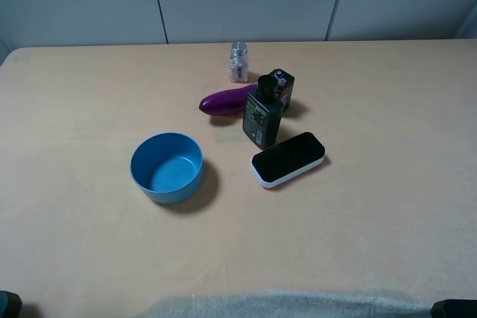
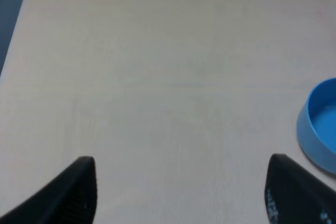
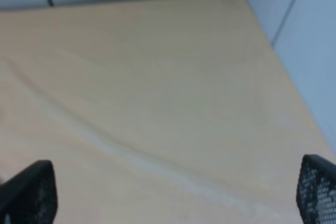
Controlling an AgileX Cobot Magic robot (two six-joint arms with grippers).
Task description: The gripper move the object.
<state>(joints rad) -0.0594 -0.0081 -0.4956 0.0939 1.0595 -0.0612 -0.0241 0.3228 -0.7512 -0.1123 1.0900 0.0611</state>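
Bottle (image 1: 262, 113) stands upright on the worktop (image 1: 373, 206), crowded by neighbours; right pincer (image 3: 173, 192) and left pincer (image 2: 181, 190) stand wide, holding nothing.

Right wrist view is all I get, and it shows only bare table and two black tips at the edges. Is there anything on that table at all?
Observer: Yes. The high camera shows a tall dark bottle with a black cap standing upright near the middle of the table.
Operator: Anything else around it?
Observer: A purple eggplant lies left of it in the high view, and a black-and-white eraser lies in front of it.
Operator: Is the other claw busy?
Observer: No. The left gripper is open over bare table, with only the rim of a blue bowl at the side of its view.
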